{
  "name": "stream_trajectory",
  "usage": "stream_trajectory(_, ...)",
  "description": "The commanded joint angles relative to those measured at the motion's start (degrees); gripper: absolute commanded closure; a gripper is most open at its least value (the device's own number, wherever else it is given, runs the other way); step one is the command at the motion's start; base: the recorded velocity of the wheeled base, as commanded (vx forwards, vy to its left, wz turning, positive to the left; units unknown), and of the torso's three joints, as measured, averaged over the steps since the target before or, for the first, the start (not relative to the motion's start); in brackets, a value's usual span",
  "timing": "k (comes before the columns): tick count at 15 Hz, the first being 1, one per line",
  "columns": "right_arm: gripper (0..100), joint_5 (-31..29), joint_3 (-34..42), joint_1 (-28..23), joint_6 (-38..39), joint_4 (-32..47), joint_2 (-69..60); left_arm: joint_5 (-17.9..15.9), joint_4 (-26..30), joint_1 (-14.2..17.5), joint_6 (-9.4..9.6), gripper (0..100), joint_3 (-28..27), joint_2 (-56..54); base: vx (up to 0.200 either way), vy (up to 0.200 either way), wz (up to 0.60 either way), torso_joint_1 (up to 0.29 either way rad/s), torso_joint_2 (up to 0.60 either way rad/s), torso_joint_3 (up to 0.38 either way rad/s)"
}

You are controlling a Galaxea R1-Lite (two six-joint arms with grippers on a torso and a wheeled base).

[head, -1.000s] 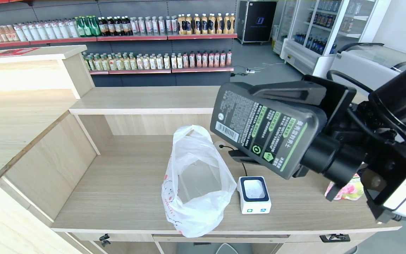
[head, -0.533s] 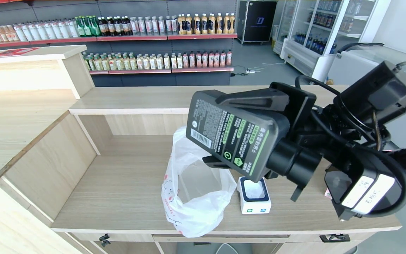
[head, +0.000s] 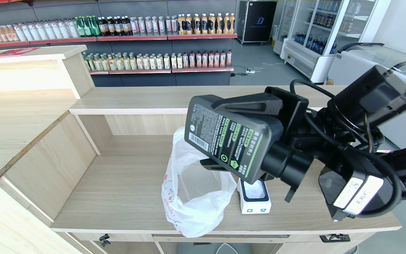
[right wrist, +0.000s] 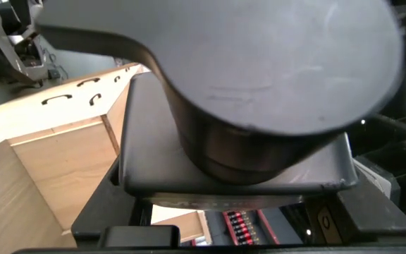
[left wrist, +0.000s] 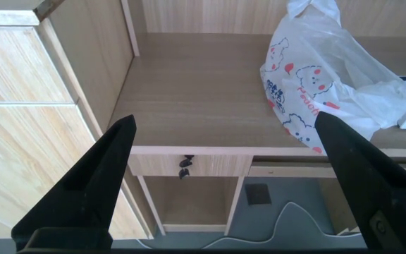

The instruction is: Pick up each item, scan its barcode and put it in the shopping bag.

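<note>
The right gripper (head: 220,134) has its fingers clamped on a dark grey black-capped plastic bottle (head: 229,141) above the white scanner box (head: 254,199) and translucent shopping bag (head: 196,192) on the wooden surface (head: 125,190); the left gripper (left wrist: 224,187) has its fingers apart.

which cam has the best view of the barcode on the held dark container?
Head view: the dark container, clamped in the right tool, turns its printed face to that camera, and the barcode is plain. Right wrist view gets its dark body close up, not the print. Left wrist view looks at the shopping bag.
</note>
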Motion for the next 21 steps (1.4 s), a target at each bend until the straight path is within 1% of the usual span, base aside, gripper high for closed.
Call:
stream_trajectory(1,100,-0.01,0.09,0.0,-0.06,-0.06,-0.15,0.0,0.02,0.0,-0.02,0,0.0,0.09,0.0,0.0,0.0,0.0,0.0,0.0)
stream_trajectory(7,100,-0.19,0.7,-0.17,-0.15,-0.15,-0.76,0.0,0.02,0.0,-0.02,0,0.0,0.09,0.0,0.0,0.0,0.0,0.0,0.0)
stream_trajectory(13,100,-0.1,5.36,-1.93,-0.15,0.9,-5.68,0.0,0.02,0.0,-0.02,0,0.0,0.09,0.0,0.0,0.0,0.0,0.0,0.0)
stream_trajectory(15,100,-0.63,6.15,-5.27,-0.24,5.21,-9.29,0.0,0.02,0.0,-0.02,0,0.0,0.09,0.0,0.0,0.0,0.0,0.0,0.0)
stream_trajectory(16,100,-2.65,6.15,-8.0,-0.15,9.69,-12.89,0.0,0.02,0.0,-0.02,0,0.0,0.09,0.0,0.0,0.0,0.0,0.0,0.0)
stream_trajectory(17,100,-8.18,5.45,-10.81,0.2,16.2,-17.11,0.0,0.02,0.0,-0.02,0,0.0,0.0,0.0,0.0,0.0,0.0,0.0,0.0)
stream_trajectory(18,100,-11.26,4.83,-12.48,0.81,19.71,-19.4,0.0,0.02,0.0,-0.02,0,0.0,0.09,0.0,0.0,0.0,0.0,0.0,0.0)
stream_trajectory(19,100,-12.93,3.43,-17.49,7.14,25.6,-23.7,0.0,0.02,0.0,-0.02,0,0.0,0.09,0.0,0.0,0.0,0.0,0.0,0.0)
stream_trajectory(20,100,-14.07,2.99,-22.32,13.38,27.89,-25.9,0.0,0.02,0.0,-0.02,0,0.0,0.09,0.0,0.0,0.0,0.0,0.0,0.0)
stream_trajectory(21,100,-15.3,3.34,-25.22,16.72,28.41,-26.95,0.0,0.02,0.0,-0.02,0,0.0,0.09,0.0,0.0,0.0,0.0,0.0,0.0)
